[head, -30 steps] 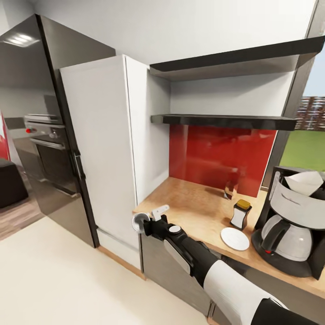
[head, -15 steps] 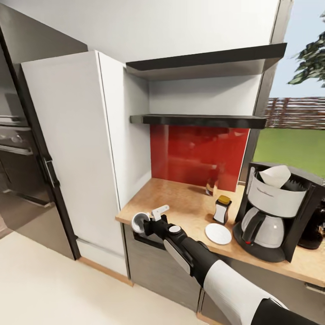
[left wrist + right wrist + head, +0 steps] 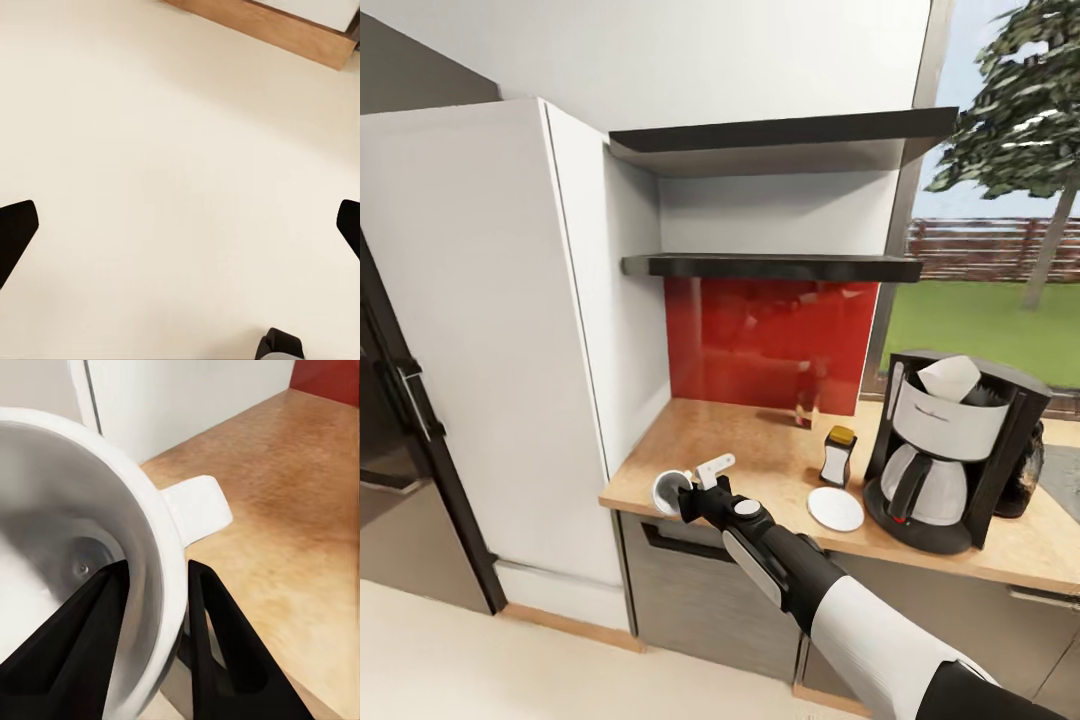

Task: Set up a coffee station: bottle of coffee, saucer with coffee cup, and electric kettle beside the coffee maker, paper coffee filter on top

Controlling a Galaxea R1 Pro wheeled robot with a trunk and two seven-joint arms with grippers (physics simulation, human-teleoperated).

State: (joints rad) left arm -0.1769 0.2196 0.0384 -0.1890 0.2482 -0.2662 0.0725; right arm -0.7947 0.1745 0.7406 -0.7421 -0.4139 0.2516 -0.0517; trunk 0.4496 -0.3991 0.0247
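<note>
In the head view my right gripper [image 3: 687, 497] is shut on the rim of the white coffee cup [image 3: 668, 489], held at the left front corner of the kitchen countertop [image 3: 760, 450]. In the right wrist view the cup [image 3: 75, 510] has its wall pinched between the two black fingers [image 3: 217, 645]. The coffee maker [image 3: 945, 450] stands at the right with the paper coffee filter [image 3: 948, 378] on top. The bottle of coffee [image 3: 838, 455] and the saucer [image 3: 835, 508] lie just left of it. The electric kettle [image 3: 1022, 470] peeks out behind it. My left gripper [image 3: 180, 225] is open over the floor.
A tall white cabinet [image 3: 490, 330] borders the counter's left end, with a dark oven unit beyond. The kitchen shelf [image 3: 770, 266] and a second black shelf [image 3: 780, 130] hang over the red backsplash [image 3: 770, 340]. Grey cabinet fronts [image 3: 700, 590] are below; a window is at the right.
The camera has swung right, so the counter, the coffee maker and the window sit further left in the picture. My right gripper keeps its grip on the cup.
</note>
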